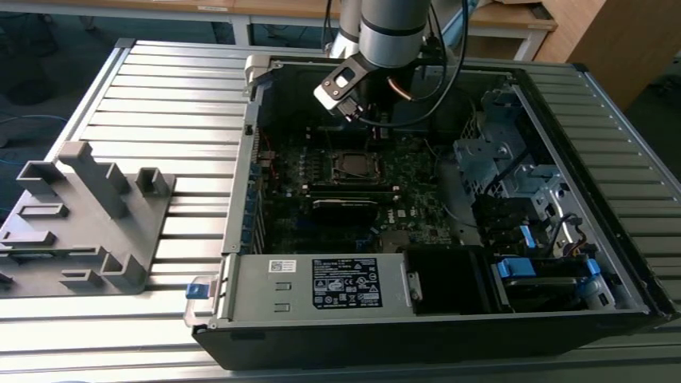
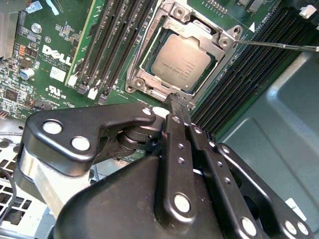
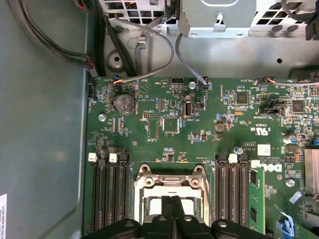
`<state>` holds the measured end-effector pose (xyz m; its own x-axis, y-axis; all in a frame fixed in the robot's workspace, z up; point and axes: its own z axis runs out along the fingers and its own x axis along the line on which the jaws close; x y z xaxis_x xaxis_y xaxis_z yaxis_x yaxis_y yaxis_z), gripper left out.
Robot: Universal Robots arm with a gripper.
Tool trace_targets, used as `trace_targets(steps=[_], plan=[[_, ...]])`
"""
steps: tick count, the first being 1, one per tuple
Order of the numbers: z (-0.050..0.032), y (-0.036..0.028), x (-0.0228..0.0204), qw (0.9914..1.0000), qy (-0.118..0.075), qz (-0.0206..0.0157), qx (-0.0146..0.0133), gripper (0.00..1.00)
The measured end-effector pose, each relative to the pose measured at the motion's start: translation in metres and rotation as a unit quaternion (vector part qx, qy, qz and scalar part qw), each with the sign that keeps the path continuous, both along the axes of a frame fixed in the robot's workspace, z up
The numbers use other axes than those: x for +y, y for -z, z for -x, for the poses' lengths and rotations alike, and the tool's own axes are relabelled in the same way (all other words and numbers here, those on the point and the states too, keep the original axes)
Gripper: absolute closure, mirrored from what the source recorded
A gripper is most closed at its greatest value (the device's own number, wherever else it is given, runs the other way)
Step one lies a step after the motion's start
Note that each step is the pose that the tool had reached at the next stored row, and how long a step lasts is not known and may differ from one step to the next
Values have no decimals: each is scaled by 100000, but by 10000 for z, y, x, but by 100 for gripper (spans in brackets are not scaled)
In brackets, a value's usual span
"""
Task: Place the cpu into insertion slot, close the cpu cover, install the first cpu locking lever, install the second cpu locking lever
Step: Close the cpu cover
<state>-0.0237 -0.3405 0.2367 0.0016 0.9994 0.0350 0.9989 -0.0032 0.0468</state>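
- The black two-finger gripper is hanging over one edge of the socket, its fingers pressed together with nothing between them.
- The cpu, a small flat square chip with a grey-brown metal face, is lying in the insertion slot, a square black socket on the dark green motherboard.
- The cpu cover, a thin silver metal frame, is lying flat around the chip.

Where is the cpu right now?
In the second wrist view, the cpu sits in the insertion slot, between the memory slots, just beyond the gripper.
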Motion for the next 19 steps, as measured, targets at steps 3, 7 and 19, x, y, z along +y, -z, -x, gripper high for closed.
trace_targets(steps=[3,7,19], plan=[[0,0,0,100000,1,2,1,89],[2,0,0,100000,-1,1,1,89],[48,2,0,100000,4,26,2,89]])
